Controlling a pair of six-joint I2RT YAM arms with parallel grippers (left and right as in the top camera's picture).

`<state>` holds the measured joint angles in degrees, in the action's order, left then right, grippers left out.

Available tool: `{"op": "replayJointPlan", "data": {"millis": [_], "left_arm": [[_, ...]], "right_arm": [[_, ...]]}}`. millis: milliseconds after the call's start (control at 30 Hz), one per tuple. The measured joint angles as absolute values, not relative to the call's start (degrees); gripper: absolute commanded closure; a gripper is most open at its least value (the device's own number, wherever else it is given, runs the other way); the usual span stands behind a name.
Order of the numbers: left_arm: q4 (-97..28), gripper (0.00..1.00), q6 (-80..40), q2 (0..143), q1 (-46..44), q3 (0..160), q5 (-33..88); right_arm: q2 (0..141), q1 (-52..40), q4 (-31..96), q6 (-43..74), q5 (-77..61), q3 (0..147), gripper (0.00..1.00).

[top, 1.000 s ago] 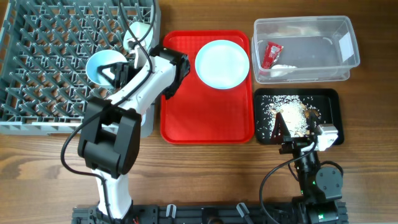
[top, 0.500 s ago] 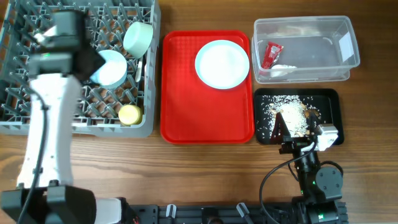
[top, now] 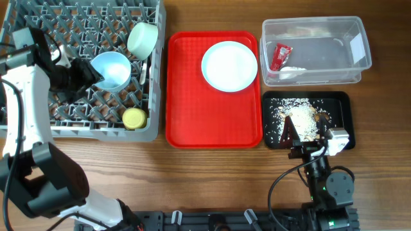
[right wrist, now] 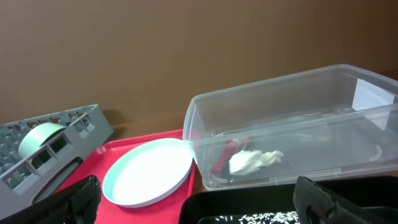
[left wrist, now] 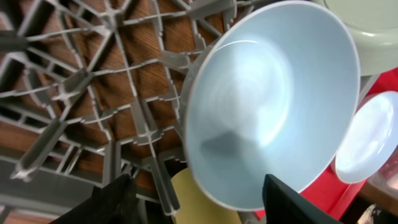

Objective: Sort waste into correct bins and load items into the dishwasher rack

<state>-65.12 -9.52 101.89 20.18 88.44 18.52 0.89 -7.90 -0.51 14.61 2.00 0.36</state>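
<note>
The grey dishwasher rack [top: 38, 38] fills the far left. In it a pale blue bowl [top: 113, 69] leans tilted on the pegs, with a pale green bowl [top: 142, 40] behind it and the yellow cup [top: 134, 118] in front. My left gripper [top: 88, 76] is open just left of the blue bowl. In the left wrist view, its fingers [left wrist: 199, 193] spread wide below the bowl [left wrist: 267, 106]. The round plate [top: 229, 65] lies on the red tray. The clear tub [top: 359, 38] holds the red wrapper [top: 281, 56] and white scrap [top: 292, 72]. My right gripper [top: 297, 138] is open over the black tray [top: 340, 102] of crumbs [top: 302, 119].
The red serving tray [top: 212, 122] lies between the rack and the bins. A thin white utensil [top: 142, 70] stands in the rack right of the blue bowl. In the right wrist view, the plate [right wrist: 149, 171], the tub [right wrist: 292, 106] and a rack corner [right wrist: 74, 127] show ahead of the open fingers [right wrist: 202, 205].
My left arm has swung from over the rack's front to its left side. The blue bowl stays in the rack. The right arm has not moved.
</note>
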Motion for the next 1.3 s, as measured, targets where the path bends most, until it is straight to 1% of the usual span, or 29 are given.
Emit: {"op": "replayJointPlan", "data": {"millis": [67, 100, 133, 167, 200, 367, 500, 600, 700, 800, 967, 1067, 1167, 1300], "left_arm": [[-65.08, 0.55, -8.99, 103.63, 20.21, 88.44, 19.35], [-65.06, 0.61, -8.67, 104.29, 20.21, 88.44, 19.51], [-65.01, 0.82, -8.10, 105.25, 20.21, 88.44, 19.73], [-64.79, 0.91, -8.12, 106.10, 20.21, 88.44, 19.81], [-64.45, 0.96, -7.81, 107.18, 20.18, 88.44, 19.94], [-63.66, 0.96, -8.03, 109.51, 20.21, 88.47, 21.15], [-69.45, 0.96, -8.56, 109.40, 20.18, 91.98, 20.67], [-74.72, 0.96, -10.44, 108.27, 19.64, 97.54, 16.43], [-78.19, 0.96, -13.43, 104.88, 16.80, 103.15, 5.96], [-80.88, 0.96, -17.76, 100.47, 10.04, 105.27, -7.40], [-89.58, 0.96, -30.92, 99.68, -7.60, 106.06, -32.71], [-95.20, 0.96, -41.91, 102.39, -14.90, 104.01, -47.40], [-95.77, 0.96, -50.63, 105.41, -19.27, 99.04, -57.93], [-93.30, 0.96, -56.45, 109.75, -21.71, 93.62, -66.15]], "right_arm": [[0.89, -7.90, -0.51, 14.61, 2.00, 0.36, 0.01], [0.89, -7.90, -0.51, 14.61, 2.00, 0.34, 0.00], [0.89, -7.90, -0.51, 14.61, 2.00, 0.36, 0.00], [0.89, -7.90, -0.51, 14.61, 2.00, 0.34, 0.00], [0.89, -7.90, -0.51, 14.63, 2.00, 0.36, 0.00], [0.89, -7.90, -0.51, 14.63, 2.00, 0.36, 0.00], [0.89, -7.90, -0.51, 14.61, 2.00, 0.36, 0.00], [0.89, -7.90, -0.51, 14.63, 2.00, 0.36, 0.00], [0.89, -7.90, -0.51, 14.61, 2.00, 0.34, 0.00], [0.89, -7.90, -0.49, 14.63, 2.00, 0.34, 0.00], [0.89, -7.90, -0.49, 14.63, 2.00, 0.34, 0.00], [0.89, -7.90, -0.51, 14.63, 2.00, 0.34, 0.00], [0.89, -7.90, -0.51, 14.61, 2.00, 0.36, 0.00], [0.89, -7.90, -0.49, 14.63, 2.00, 0.34, 0.00]]}}
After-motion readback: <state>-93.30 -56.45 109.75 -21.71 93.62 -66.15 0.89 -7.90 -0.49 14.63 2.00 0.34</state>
